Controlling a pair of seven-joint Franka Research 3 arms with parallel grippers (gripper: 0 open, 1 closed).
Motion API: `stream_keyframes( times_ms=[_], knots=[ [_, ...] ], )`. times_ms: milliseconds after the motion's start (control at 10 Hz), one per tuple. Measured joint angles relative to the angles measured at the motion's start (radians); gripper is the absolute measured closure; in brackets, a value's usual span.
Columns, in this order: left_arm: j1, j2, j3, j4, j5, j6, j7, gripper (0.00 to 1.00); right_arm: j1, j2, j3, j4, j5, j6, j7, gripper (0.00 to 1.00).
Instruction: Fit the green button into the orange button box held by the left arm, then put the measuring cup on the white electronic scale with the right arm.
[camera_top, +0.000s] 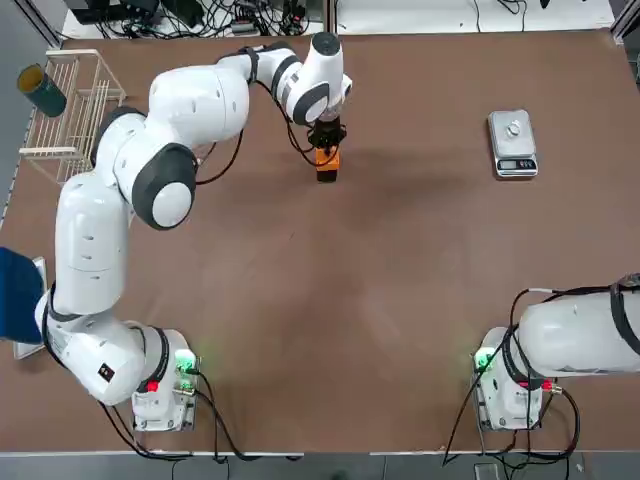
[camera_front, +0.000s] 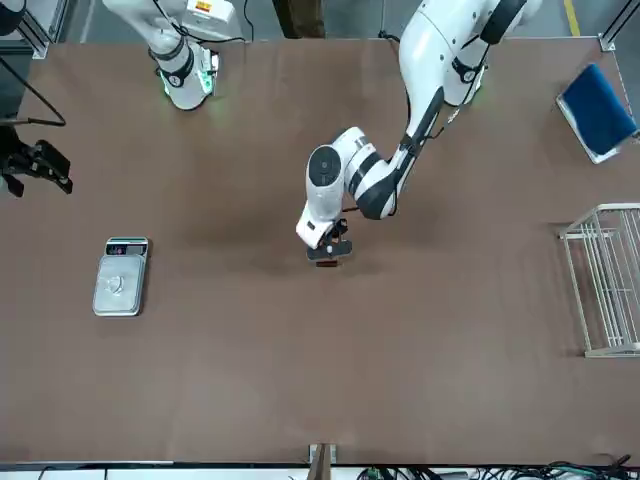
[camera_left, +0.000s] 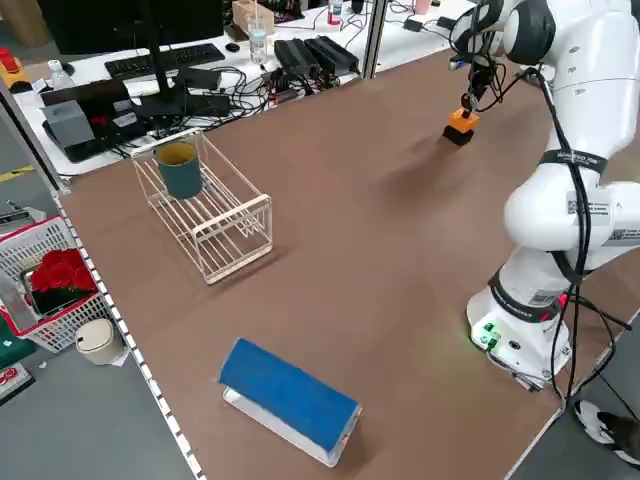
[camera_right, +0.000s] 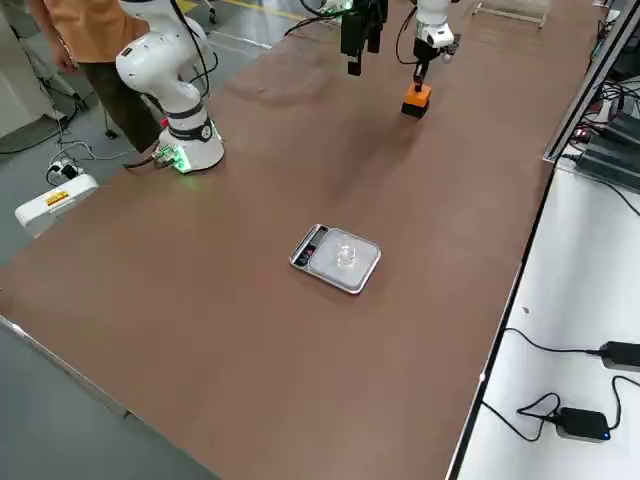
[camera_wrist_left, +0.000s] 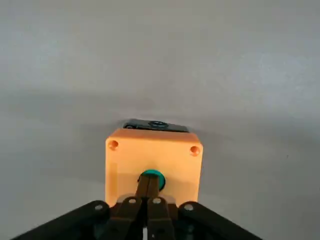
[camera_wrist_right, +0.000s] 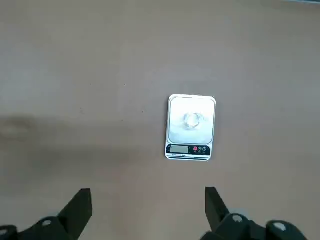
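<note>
The orange button box (camera_top: 327, 158) hangs above the table at the far middle, with a dark part showing at its edge. The green button (camera_wrist_left: 151, 176) sits in the hole in the box's top face (camera_wrist_left: 153, 155). My left gripper (camera_wrist_left: 148, 197) is straight above the box, shut, with its fingertips holding the box up by the button's cap. The white electronic scale (camera_top: 512, 145) lies at the far right. The clear measuring cup (camera_wrist_right: 192, 120) stands on the scale's plate (camera_wrist_right: 177, 131). My right gripper (camera_wrist_right: 147, 210) hangs high above the table, open and empty, well short of the scale.
A white wire rack (camera_top: 70, 100) holding a teal can (camera_top: 42, 90) sits at the far left corner. A blue-topped block (camera_left: 288, 395) lies at the left edge. A person in an orange shirt (camera_right: 85, 25) stands behind the right arm's base.
</note>
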Motion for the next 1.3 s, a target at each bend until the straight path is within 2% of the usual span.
stream_keyframes(
  times_ms=[1300],
  knots=[
    [0.001,0.002,0.002,-0.004,0.0,0.013,0.0,0.99,0.0,0.0,0.0,-0.015,0.0,-0.002,0.004,0.0]
  ],
)
